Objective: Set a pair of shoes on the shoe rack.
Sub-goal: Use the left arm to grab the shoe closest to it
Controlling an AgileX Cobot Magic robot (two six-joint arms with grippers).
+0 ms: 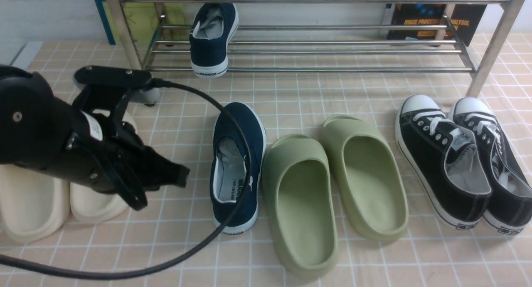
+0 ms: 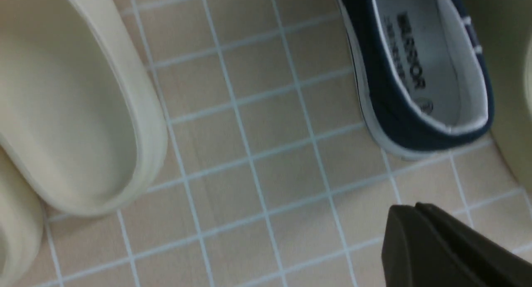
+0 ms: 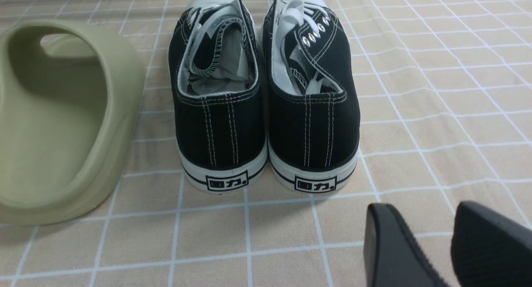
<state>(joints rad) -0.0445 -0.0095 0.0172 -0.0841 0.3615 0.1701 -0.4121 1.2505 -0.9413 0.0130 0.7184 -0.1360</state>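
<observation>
Your left pincer (image 1: 183, 176) is closed and empty; open it beside the blue shoe (image 1: 257, 154), then grip its side squarely, avoiding the green slipper (image 1: 270, 187).

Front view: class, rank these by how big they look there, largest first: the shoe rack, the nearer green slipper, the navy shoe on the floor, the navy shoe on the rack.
1. Rack
2. Nearer green slipper
3. Floor navy shoe
4. Rack navy shoe, which sits farther from the camera
</observation>
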